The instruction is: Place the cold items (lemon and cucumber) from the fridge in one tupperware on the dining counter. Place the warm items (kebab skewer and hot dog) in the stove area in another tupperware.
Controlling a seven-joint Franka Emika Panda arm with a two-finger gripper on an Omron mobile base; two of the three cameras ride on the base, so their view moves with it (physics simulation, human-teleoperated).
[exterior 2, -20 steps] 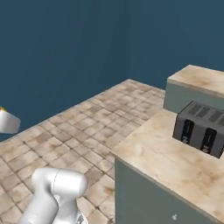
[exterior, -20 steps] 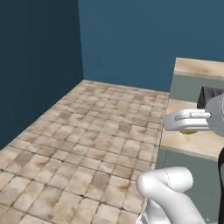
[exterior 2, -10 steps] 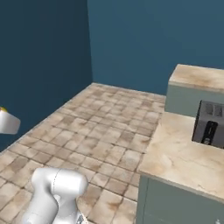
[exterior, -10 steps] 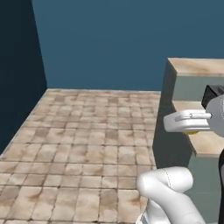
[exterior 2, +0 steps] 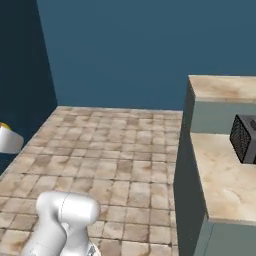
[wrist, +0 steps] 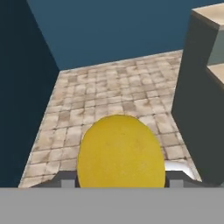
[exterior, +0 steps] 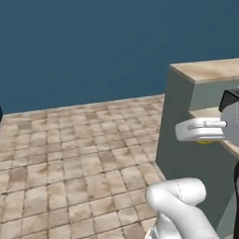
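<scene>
— Where do the two base cameras sit?

— Behind the arm, one to each side, both looking forward and down over the tiled floor [exterior: 79, 163] toward the blue wall [exterior 2: 130, 45].

— What do they share?

— That floor, the wall and the stepped surface [exterior 2: 225, 170], seen from the left in one and from nearer above in the other.

— And the hand camera?

— It looks along the tool, close to the lemon [wrist: 120, 151], with the same floor and surface beyond.
</scene>
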